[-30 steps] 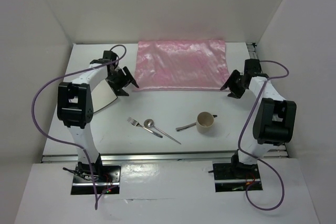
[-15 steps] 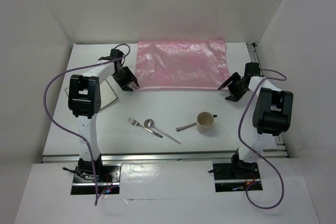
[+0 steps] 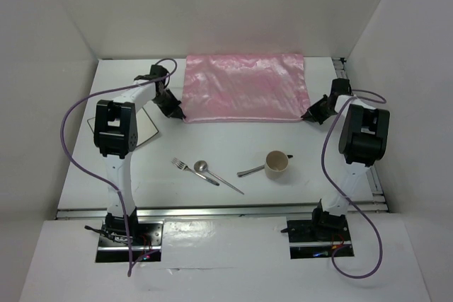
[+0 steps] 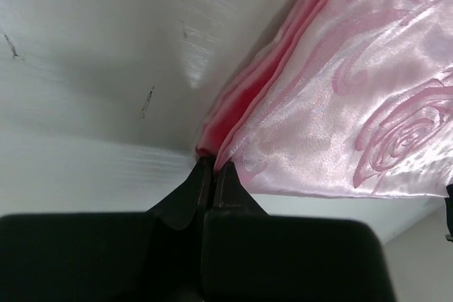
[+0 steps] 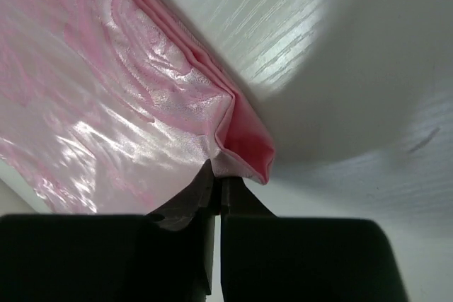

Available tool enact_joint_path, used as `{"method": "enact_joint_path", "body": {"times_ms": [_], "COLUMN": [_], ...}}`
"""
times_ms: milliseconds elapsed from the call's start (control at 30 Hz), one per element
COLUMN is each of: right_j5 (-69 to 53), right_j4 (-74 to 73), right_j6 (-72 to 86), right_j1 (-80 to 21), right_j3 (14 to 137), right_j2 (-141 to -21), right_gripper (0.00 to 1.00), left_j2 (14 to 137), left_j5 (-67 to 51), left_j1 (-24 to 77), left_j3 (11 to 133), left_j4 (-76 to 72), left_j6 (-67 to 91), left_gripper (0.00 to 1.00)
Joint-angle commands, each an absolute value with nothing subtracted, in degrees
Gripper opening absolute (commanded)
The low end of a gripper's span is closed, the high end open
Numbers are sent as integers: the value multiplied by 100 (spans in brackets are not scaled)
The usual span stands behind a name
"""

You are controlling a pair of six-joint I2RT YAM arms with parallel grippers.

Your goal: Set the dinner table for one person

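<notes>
At the far half of the bench (image 3: 233, 143), a shiny pink cloth (image 3: 244, 86) lies folded flat, its long edge parallel to the back wall. The rose pattern in the weave shows in both wrist views.

Left pincer (image 3: 175, 111): at the cloth's near-left corner. Wrist view shows the pincer (image 4: 214, 167) with jaws pressed together, no gap, and the corner of the cloth (image 4: 340, 90) nipped between the tips. Several folded layers show at that edge, resting on the bench (image 4: 85, 47).

Right pincer (image 3: 309, 116): at the cloth's near-right corner. Wrist view shows the pincer (image 5: 217, 175) with jaws all but closed, gripping the corner hem of the cloth (image 5: 106, 90). A fold of the cloth bulges just above the tips, over the bench (image 5: 340, 47).

Bench itself: white, matte, fills the floor of the white-walled enclosure, with both arm bases at its near edge.

Other items on the near half:
- fork (image 3: 182, 166) and spoon, close together left of centre
- beige cup (image 3: 277, 163), upright, right of centre
- a second utensil (image 3: 249, 171), its end touching or just beside the cup; cannot tell which
- white square plate (image 3: 145, 129), partly hidden under the left arm
</notes>
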State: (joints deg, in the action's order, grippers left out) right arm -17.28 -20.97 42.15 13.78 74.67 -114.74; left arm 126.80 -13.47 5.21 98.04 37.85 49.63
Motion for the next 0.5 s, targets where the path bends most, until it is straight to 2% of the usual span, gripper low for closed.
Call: {"method": "enact_joint_path", "body": {"times_ms": [0,67,167,467], "right_j5": [-1573,-1469,-1354,-1537], "right_j4": [-1898,-2056,-2180,-2548], "right_j6": [4280,4280,4096,3762], "right_j1": [1424,1424,1424,1424], "right_j3": [7848,8138,8122,8542], "right_j2": [-11566,-11566,-10579,-8993], "right_gripper": [0,0,0,0], "left_j2": [12332,12261,11789,10416], "left_j5": [-1371,-1319,-1318,-2221], "left_j1": [439,439,230,-499], "left_j3": [10265,10756,11415,11760], "left_j4": [3894,4253,4438,4386], "left_j6": [4729,4659,4544,4552], "left_gripper": [0,0,0,0]}}
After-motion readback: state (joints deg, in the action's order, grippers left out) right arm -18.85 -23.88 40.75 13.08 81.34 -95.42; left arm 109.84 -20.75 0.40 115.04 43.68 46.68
